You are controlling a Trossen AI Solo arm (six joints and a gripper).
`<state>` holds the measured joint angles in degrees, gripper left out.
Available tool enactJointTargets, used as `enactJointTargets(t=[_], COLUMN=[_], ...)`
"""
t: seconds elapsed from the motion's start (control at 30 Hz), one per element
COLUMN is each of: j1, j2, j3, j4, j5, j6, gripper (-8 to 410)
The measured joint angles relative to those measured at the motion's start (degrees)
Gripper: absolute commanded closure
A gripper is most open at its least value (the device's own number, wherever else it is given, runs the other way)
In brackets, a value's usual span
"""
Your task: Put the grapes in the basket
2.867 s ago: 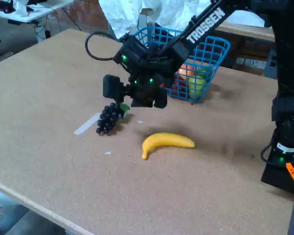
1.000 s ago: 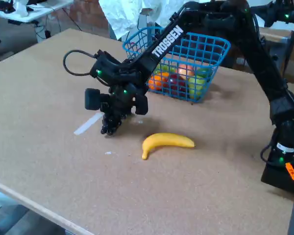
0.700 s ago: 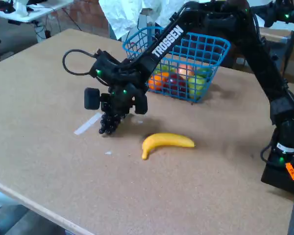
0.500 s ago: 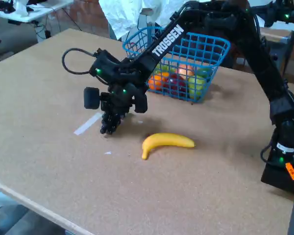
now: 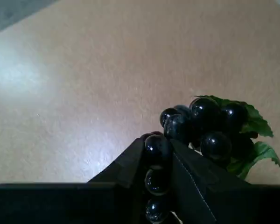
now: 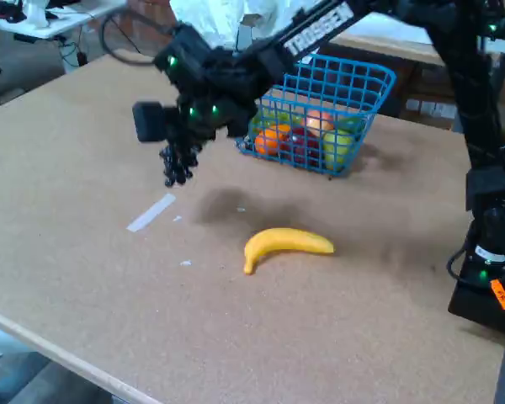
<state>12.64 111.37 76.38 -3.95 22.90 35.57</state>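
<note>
Between the two dark fingers of your pincer (image 5: 157, 175), the wrist view shows the grapes (image 5: 200, 128) pinched along their lower run of beads, with the fuller cluster and its green leaf (image 5: 256, 140) spilling out ahead and to the right of the tips. The jaws stand only narrowly apart, closed down onto the bunch. Beyond the tips you see nothing but bare counter (image 5: 84, 70), and it looks well below the bunch.

Beneath the pincer (image 6: 181, 147) in the fixed view, the grapes (image 6: 176, 164) hang free in the air, with a soft shadow on the counter (image 6: 84, 278) below and to the right. Half a second ago the bunch was down against the board with the pincer low over it; now both have risen clear, so the pick has held and the lift is done. The basket (image 6: 324, 114) stands to the right of the pincer and a little farther back, near but apart, already carrying coloured toy fruit. The banana (image 6: 284, 244) lies on the counter below and to the right, untouched, and a strip of tape (image 6: 151, 212) lies just under the hanging bunch.

Judging from this, what you have left is the carry rightward over the basket rim and the release. The grip sits on a thin string of beads, so watch for swing or slip on the way.
</note>
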Motion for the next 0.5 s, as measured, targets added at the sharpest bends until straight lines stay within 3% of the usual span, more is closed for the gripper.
enactJointTargets(t=[0.5], j1=[0.22], j2=[-11.34], j3=[0.00], j4=[1.31], j5=[10.43], j6=[-24.63], gripper=[402])
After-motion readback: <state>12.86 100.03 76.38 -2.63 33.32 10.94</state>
